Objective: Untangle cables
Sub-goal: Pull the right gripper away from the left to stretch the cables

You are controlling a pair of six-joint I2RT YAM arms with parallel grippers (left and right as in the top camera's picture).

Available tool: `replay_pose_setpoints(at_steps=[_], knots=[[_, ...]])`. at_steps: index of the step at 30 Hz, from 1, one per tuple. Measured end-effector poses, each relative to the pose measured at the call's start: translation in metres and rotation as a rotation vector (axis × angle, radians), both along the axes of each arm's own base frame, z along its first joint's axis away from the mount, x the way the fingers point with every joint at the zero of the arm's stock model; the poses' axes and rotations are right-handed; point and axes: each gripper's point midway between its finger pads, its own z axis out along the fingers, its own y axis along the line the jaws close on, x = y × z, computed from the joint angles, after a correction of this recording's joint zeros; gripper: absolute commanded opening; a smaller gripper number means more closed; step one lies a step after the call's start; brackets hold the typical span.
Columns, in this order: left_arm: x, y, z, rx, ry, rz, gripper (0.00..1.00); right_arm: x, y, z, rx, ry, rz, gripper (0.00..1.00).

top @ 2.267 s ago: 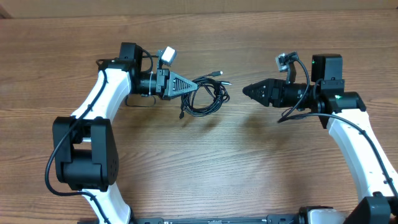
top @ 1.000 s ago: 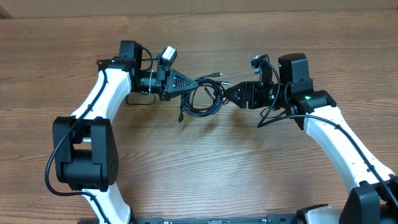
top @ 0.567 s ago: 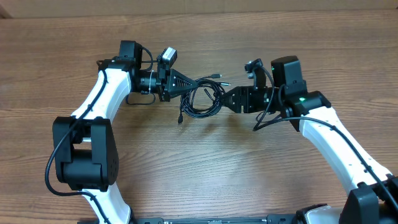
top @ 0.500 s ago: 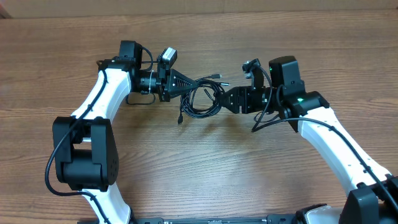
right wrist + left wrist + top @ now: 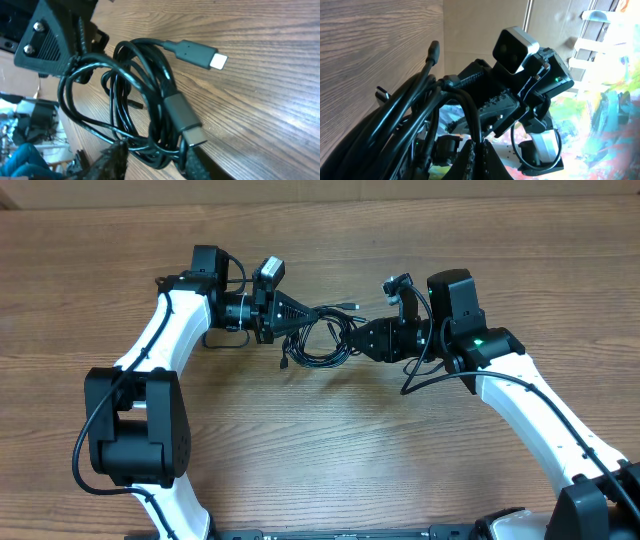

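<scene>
- Thin black looped cables (image 5: 322, 345) with small plug ends hang above my brown wooden bench (image 5: 300, 440), between the two arms.
- My left hand (image 5: 311, 314) is clenched on their upper strands.
- My right hand (image 5: 358, 340) straddles the loops; I cannot tell whether it pinches.

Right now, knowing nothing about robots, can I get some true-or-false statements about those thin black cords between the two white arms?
1. The thin black cords lie stretched out straight. False: they hang in tangled loops.
2. Only the left gripper is at the bundle. False: the right gripper is there too, its fingers either side of the cords.
3. One dark plug has a white tip. True.
4. A brown wood-grain table lies under the cords. True.
</scene>
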Motion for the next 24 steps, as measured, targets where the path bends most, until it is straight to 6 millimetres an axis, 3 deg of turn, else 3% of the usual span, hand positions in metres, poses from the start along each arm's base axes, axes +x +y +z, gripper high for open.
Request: replay_pose_setpoints(at_steps=[2, 5, 8, 9, 11, 20, 22, 24], knots=[[0.000, 0.000, 0.000, 0.000, 0.002, 0.000, 0.04, 0.001, -0.001, -0.001, -0.005, -0.002, -0.004, 0.40], [0.000, 0.000, 0.000, 0.001, 0.007, 0.000, 0.04, 0.004, -0.003, -0.003, -0.024, -0.007, -0.024, 0.59], [0.000, 0.000, 0.000, 0.001, 0.007, 0.000, 0.04, 0.007, -0.006, -0.005, -0.045, -0.016, -0.042, 0.72], [0.000, 0.000, 0.000, 0.000, 0.006, 0.000, 0.04, 0.009, -0.008, -0.007, -0.057, -0.019, -0.051, 0.85], [0.000, 0.000, 0.000, 0.000, 0.003, 0.000, 0.04, 0.011, -0.011, -0.009, -0.073, -0.019, -0.070, 0.93], [0.001, 0.000, 0.000, 0.005, 0.062, 0.002, 0.04, 0.002, -0.013, -0.036, -0.106, 0.099, -0.072, 0.92], [0.001, 0.000, 0.000, 0.005, 0.067, 0.002, 0.04, 0.002, -0.005, -0.039, -0.063, 0.118, -0.038, 0.84], [0.002, 0.000, 0.000, 0.005, 0.063, 0.002, 0.04, 0.002, 0.006, -0.034, 0.006, 0.110, 0.014, 0.66]])
